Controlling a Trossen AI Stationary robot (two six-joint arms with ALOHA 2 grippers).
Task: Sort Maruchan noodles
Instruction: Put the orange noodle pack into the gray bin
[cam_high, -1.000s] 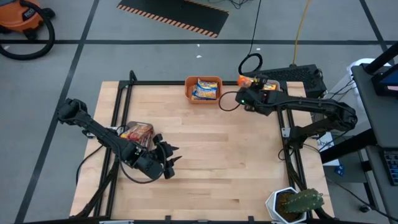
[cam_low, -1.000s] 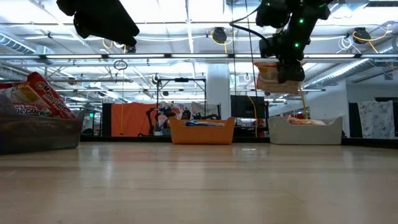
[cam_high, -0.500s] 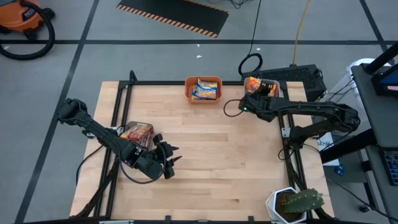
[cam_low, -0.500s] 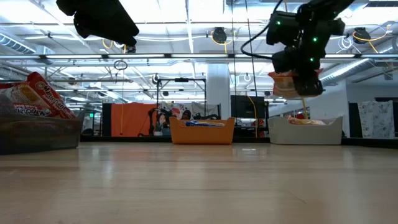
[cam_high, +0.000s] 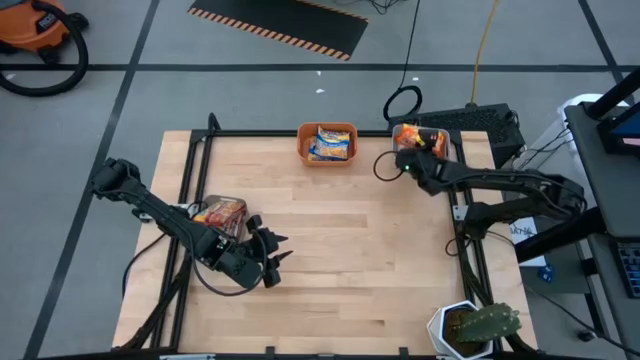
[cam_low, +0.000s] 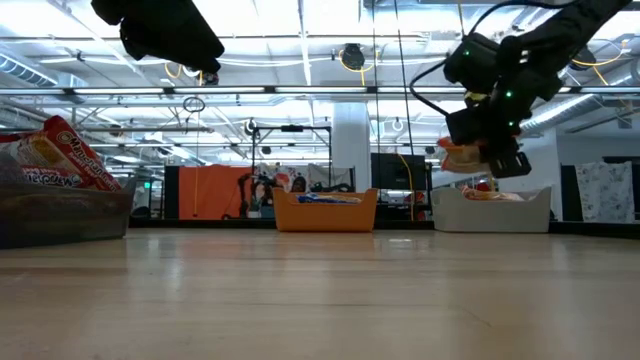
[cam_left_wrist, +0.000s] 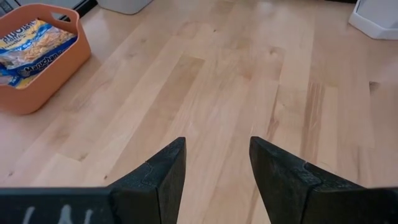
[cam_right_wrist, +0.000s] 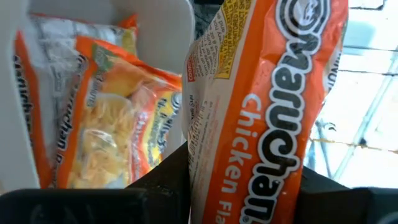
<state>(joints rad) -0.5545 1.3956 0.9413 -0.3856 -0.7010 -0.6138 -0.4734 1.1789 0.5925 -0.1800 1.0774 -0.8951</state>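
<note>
Right gripper (cam_right_wrist: 245, 180) clamps the last loose orange plastic noodle packet (cam_right_wrist: 261, 106) over the white bin (cam_low: 490, 210) at the desk's far-right corner; left gripper (cam_left_wrist: 217, 168) idles, fingers apart.

Your two arms are built from dark, near-black segments joined by rounded joint housings. The left arm (cam_high: 160, 215) runs as a slim dark tube with a bulky knuckle at its elbow, and a thin black cable loops loosely beside its forearm. The left gripper (cam_left_wrist: 214, 180) ends in two matte black wedge-shaped fingers (cam_left_wrist: 158, 177) with a slightly grainy surface and bevelled inner edges. The right arm (cam_high: 510, 182) has the same dark finish, and a black cable forms a round loop near its wrist. A small green light glows on the right wrist housing (cam_low: 507, 97).
</note>
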